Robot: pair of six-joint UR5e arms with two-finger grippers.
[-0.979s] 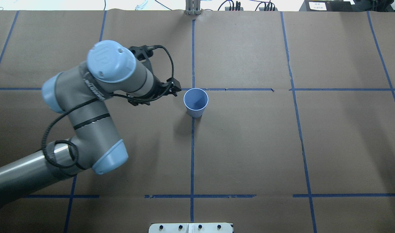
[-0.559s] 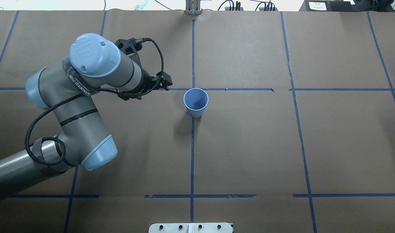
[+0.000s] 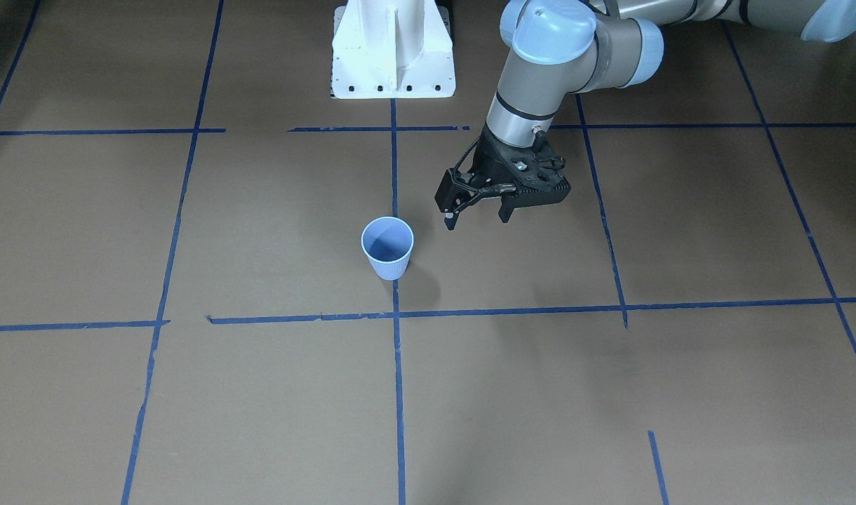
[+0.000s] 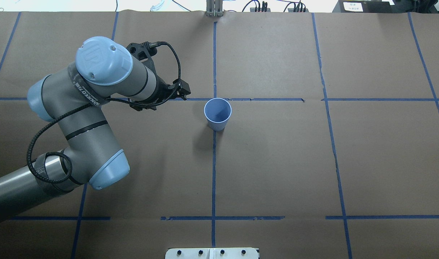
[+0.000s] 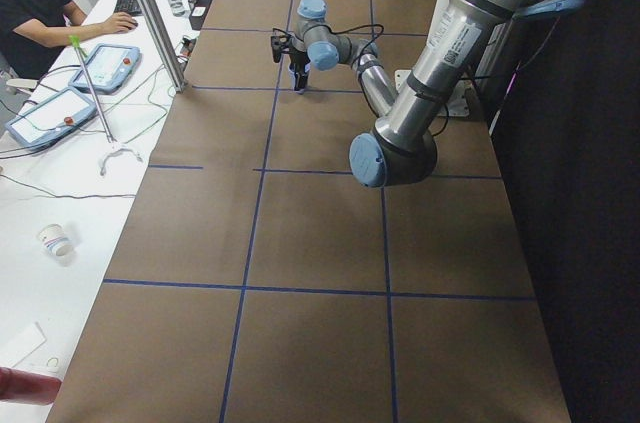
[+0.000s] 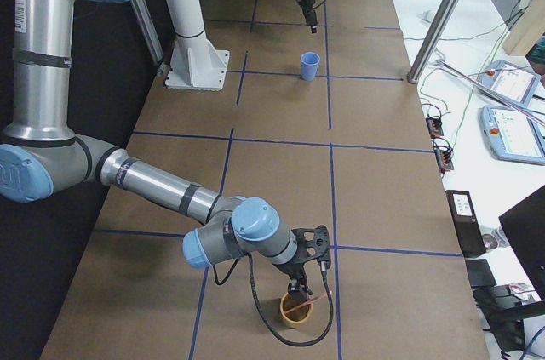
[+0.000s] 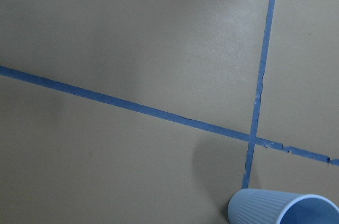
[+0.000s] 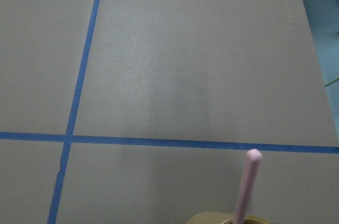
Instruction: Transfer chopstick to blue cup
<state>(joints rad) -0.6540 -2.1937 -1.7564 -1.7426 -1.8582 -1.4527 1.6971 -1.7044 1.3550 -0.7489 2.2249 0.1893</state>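
The blue cup (image 4: 217,114) stands upright and empty at mid-table; it also shows in the front view (image 3: 387,249), the right side view (image 6: 310,65) and at the bottom edge of the left wrist view (image 7: 280,208). My left gripper (image 3: 476,219) is open and empty, hanging above the table beside the cup, apart from it; overhead (image 4: 183,92) it is mostly under the wrist. A pink chopstick (image 8: 246,187) stands in a tan cup (image 6: 296,309) at the table's near right end. My right gripper (image 6: 311,262) hovers just over that cup; I cannot tell if it is open or shut.
The white robot base (image 3: 393,49) stands at the table's near edge, in front of the blue cup. Blue tape lines grid the brown paper. A metal post (image 6: 443,28) and teach pendants (image 6: 511,122) lie beyond the far edge, with an operator (image 5: 40,13) seated there.
My left arm has drawn back to the left, away from the blue cup, widening the gap; it has hardly moved in the last half second. The cup has not moved.
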